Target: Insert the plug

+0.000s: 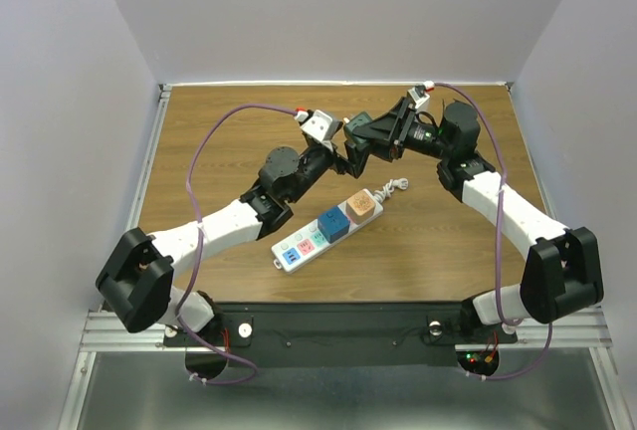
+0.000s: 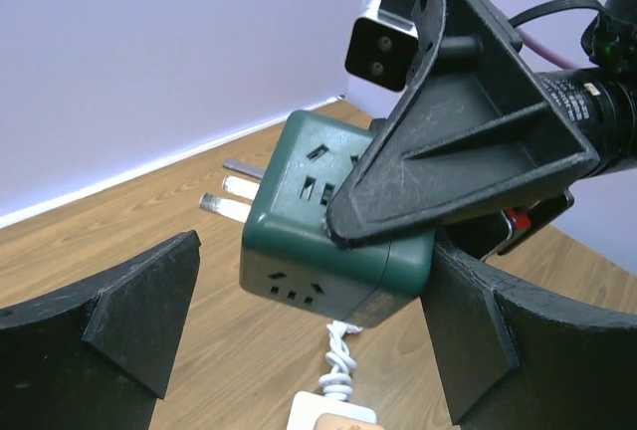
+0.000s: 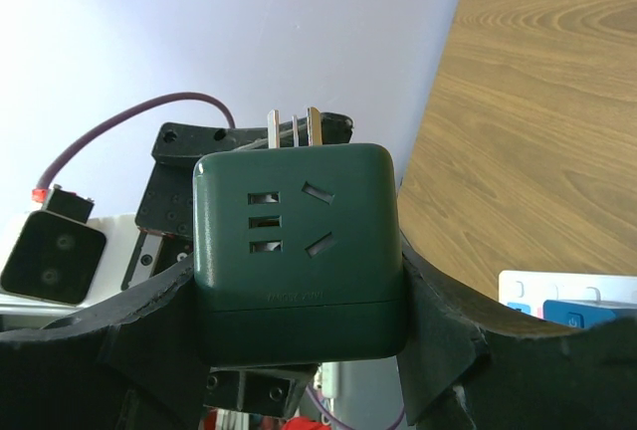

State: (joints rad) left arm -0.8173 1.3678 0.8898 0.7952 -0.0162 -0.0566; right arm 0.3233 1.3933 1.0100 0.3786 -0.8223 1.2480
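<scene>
Clearly the job was at an early stage. On the table (image 1: 199, 151), the strip (image 1: 309, 243) lay near the middle, running from 7 o'clock to 1 o'clock. A blue cube (image 1: 332, 223) and an orange cube (image 1: 361, 208) sat plugged into its 1 o'clock half. The sockets (image 1: 297, 251) at its 7 o'clock end stood free. Its white cord (image 1: 393, 188) trailed off toward 2 o'clock.

The plug (image 3: 297, 251), a dark green cube adapter, was off the table, in the air at about 12 o'clock from the strip. The right claw (image 3: 299, 335) was clamped on two of its opposite sides and bore its weight. The left claw (image 2: 314, 335) was spread wide, one finger on either side of the plug's lower part; whether either finger touched it could not be told. The prongs (image 3: 294, 129) showed bare, pointing toward the back wall rather than down at the strip.

So the pick-up looked done, and possibly a hand-over or regrasp was under way. What remained, by this reading, was to turn the prongs downward, carry the plug toward 6 or 7 o'clock over a free socket, line the prongs up, and press it home.
</scene>
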